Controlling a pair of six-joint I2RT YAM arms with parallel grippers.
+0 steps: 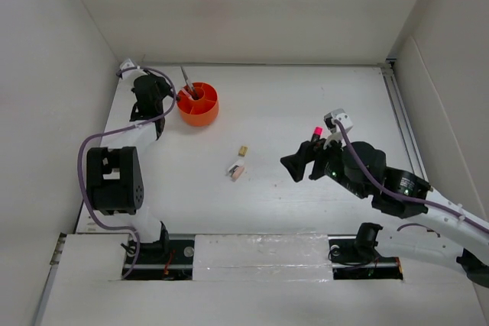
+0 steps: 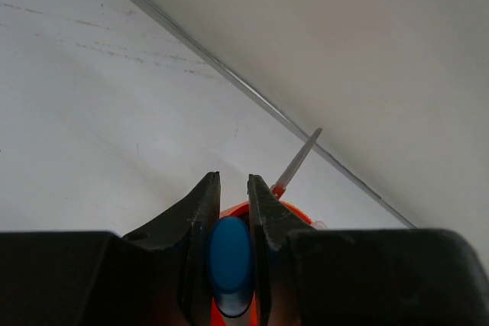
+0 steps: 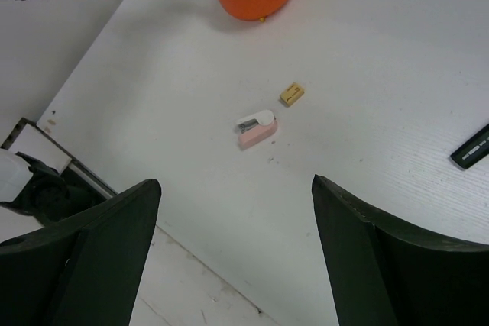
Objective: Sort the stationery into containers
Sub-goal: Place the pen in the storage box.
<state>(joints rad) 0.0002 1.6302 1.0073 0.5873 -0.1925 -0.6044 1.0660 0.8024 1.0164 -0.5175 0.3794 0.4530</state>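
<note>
At the orange tub (image 1: 200,114), the left gripper (image 2: 233,181) clamps a blue-capped marker (image 2: 231,261)
The right gripper (image 3: 234,182) hangs wide open and empty, well away from the tub; the tan eraser (image 3: 291,94) and pink eraser (image 3: 257,136) lie between it and the tub

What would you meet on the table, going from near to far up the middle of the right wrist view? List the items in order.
pink eraser → tan eraser → orange tub
</note>
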